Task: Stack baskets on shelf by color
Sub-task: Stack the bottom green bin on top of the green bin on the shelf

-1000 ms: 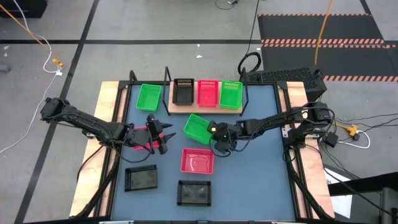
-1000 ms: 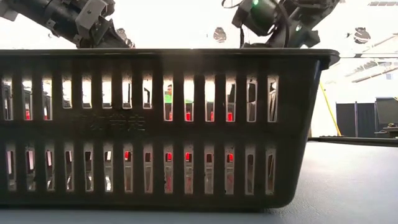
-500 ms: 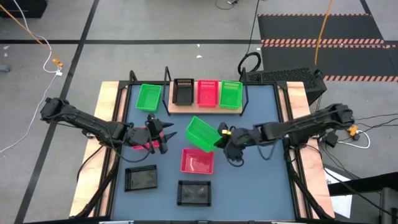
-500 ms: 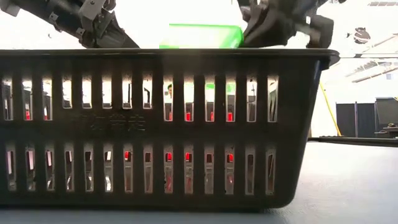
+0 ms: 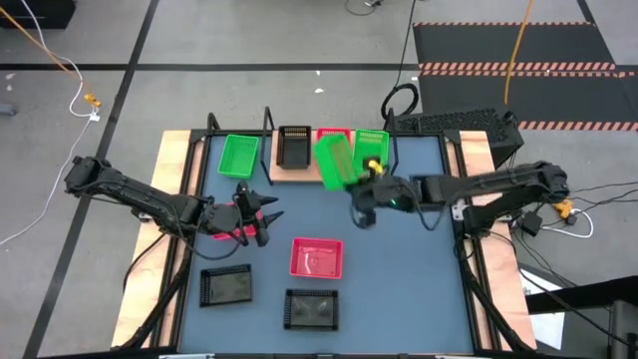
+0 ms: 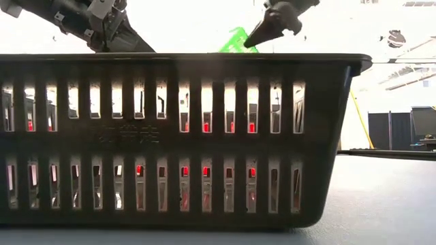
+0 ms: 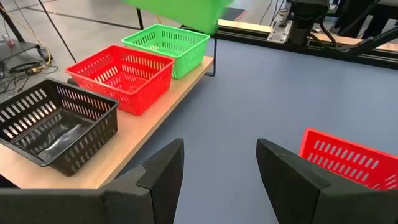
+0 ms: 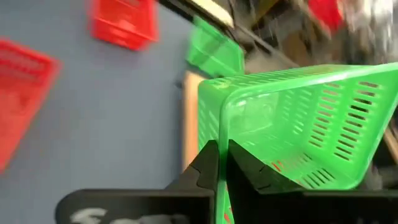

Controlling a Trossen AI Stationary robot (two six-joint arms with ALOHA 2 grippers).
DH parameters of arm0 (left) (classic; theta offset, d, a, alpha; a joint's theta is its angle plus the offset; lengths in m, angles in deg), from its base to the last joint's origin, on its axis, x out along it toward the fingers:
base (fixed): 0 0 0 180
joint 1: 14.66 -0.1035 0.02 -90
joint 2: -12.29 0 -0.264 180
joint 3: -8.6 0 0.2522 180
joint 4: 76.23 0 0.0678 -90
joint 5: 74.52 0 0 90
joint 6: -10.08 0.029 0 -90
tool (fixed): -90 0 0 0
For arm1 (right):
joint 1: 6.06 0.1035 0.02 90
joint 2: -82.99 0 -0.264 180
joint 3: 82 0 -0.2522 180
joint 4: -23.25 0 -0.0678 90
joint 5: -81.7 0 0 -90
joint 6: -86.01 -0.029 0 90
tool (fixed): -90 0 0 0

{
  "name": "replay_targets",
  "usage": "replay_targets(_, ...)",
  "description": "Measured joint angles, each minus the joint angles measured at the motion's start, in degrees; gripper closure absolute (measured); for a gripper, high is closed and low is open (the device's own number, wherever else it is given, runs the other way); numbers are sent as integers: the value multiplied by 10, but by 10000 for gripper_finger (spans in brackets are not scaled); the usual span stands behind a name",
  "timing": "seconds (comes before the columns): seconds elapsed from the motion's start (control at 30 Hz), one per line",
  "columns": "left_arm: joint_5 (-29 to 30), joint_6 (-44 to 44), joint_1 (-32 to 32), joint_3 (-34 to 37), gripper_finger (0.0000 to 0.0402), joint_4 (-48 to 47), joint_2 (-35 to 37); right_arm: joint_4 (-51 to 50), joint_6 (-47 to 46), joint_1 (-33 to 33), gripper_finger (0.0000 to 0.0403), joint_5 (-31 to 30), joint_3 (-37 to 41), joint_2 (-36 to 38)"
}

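Being carried in the air is a green basket (image 5: 334, 161), and it is being pinched by its rim by the right gripper (image 5: 367, 172), whose two fingers are pressed tight on the thin plastic edge. In the high view, this basket is being held tilted over the front edge of the shelf (image 5: 284, 176), partly covering the red basket (image 5: 329, 134) that is sitting on the board. On the shelf, a black basket (image 5: 293, 146) is being kept at about 9 o'clock from the red one, and another green basket (image 5: 373, 141) at about 3 o'clock from it.

The left gripper (image 5: 257, 213) is being held well above the table (image 5: 419, 269), at about 8 o'clock from the shelf, with its fingers spread apart and nothing between them. A red basket (image 5: 224, 220) is lying just beside it, partly hidden under the arm.

A third green basket (image 5: 238, 157) is resting on the table at 9 o'clock from the shelf. Another red basket (image 5: 316, 257) is lying near the middle of the table, at 6 o'clock from the shelf. Two black baskets (image 5: 225, 287) (image 5: 312, 308) are lying near the front edge, at about 8 o'clock and 6 o'clock from that red one.
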Motion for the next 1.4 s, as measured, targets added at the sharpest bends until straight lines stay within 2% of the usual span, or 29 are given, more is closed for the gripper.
replay_targets(0.13,0,4,0,0,199,7,0,-203,-102,-47,395,-40,-153,-76)
replay_targets(0.27,0,13,0,0,199,9,0,-386,-169,-104,395,-39,-279,-162)
replay_targets(0.37,0,17,0,0,199,9,0,-460,-204,-142,395,-38,-324,-208)
replay_targets(0.47,1,22,0,0,199,4,0,-504,-220,-170,395,-36,-329,-236)
replay_targets(0.57,1,29,0,0,199,-1,0,-530,-227,-192,394,-14,-329,-257)
replay_targets(0.7,1,32,0,0,199,-5,0,-539,-225,-210,394,44,-329,-267)
replay_targets(1.03,1,31,0,0,199,-8,0,-550,-218,-213,394,114,-329,-267)
replay_targets(1.4,1,17,0,0,199,-12,0,-534,-218,-214,394,115,-324,-266)
